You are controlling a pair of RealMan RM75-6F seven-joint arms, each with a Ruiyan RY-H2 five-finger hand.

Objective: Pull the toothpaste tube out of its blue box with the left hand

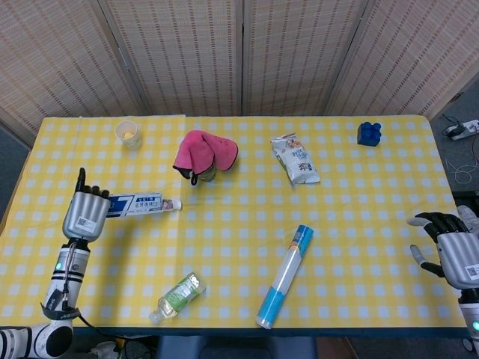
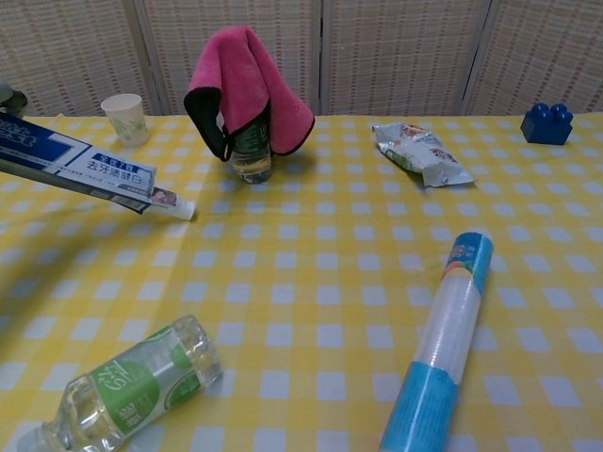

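My left hand [image 1: 86, 215] grips the left end of the blue toothpaste box [image 1: 133, 204], holding it above the table at the left side. The box [image 2: 80, 167] tilts down toward the right in the chest view, and the white cap end of the toothpaste tube [image 2: 175, 202] sticks out of its open end [image 1: 171, 203]. In the chest view the left hand is almost wholly out of frame. My right hand [image 1: 452, 250] hovers at the table's right edge, fingers apart, holding nothing.
A pink cloth [image 1: 204, 152] drapes over a bottle behind the box. A paper cup [image 1: 128, 134], snack packet [image 1: 296, 159] and blue block [image 1: 368, 133] lie at the back. A green-label bottle [image 1: 177, 296] and a blue-ended plastic roll [image 1: 284, 277] lie near the front edge.
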